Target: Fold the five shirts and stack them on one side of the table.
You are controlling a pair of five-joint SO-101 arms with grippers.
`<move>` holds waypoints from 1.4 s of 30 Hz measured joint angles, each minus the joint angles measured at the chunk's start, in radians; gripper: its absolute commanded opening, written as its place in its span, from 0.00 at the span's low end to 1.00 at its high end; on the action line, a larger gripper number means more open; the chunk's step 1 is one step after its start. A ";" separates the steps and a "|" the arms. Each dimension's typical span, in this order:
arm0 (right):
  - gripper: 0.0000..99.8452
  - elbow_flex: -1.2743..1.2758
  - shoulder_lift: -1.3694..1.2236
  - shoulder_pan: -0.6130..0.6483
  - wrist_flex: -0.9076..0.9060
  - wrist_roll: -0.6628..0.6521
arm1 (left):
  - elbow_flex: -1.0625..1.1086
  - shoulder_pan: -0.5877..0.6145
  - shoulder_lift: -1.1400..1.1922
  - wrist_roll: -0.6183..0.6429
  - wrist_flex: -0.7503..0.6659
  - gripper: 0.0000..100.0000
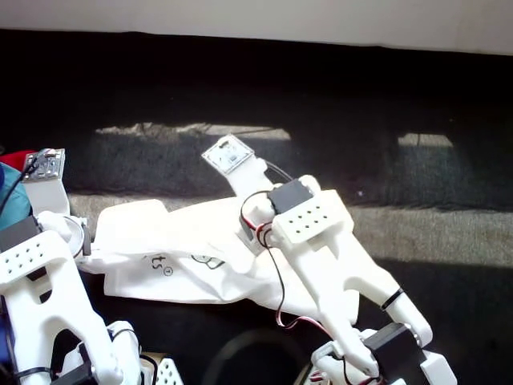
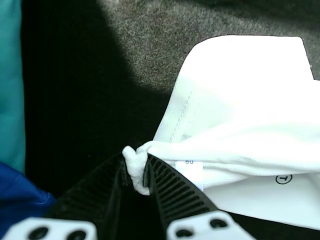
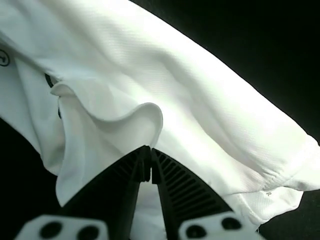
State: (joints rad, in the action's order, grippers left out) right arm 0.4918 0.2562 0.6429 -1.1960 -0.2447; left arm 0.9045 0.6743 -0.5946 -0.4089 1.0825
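A white shirt (image 1: 172, 241) lies crumpled across the dark table, left of centre. My left gripper (image 2: 136, 171) is shut on a bunched edge of the shirt (image 2: 250, 100), close to its printed label. In the high view the left gripper (image 1: 84, 241) sits at the shirt's left end. My right gripper (image 3: 150, 154) is shut on a raised fold of the shirt (image 3: 175, 85). From above, the right gripper (image 1: 255, 231) is at the shirt's middle, near its far edge.
A teal cloth (image 2: 10, 75) and a blue cloth (image 2: 20, 195) lie just left of the left gripper, seen from above as a pile (image 1: 10, 188) at the left edge. The dark table (image 1: 385, 160) stretches bare to the right and back, crossed by sunlit bands.
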 measured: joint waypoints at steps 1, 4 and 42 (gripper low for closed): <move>0.01 -0.003 0.000 0.000 -0.006 0.000 | 0.000 0.000 0.000 0.000 -0.006 0.01; 0.01 -0.003 0.000 0.012 -0.060 0.000 | 0.000 0.000 0.000 0.000 -0.021 0.01; 0.23 -0.746 -0.451 -0.183 -0.422 -0.084 | 0.000 0.071 0.000 -0.049 -0.021 0.01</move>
State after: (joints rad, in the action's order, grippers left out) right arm -0.2539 -0.1949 0.4603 -1.6180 -0.3291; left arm 0.9045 0.7449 -0.5946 -0.4580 1.0610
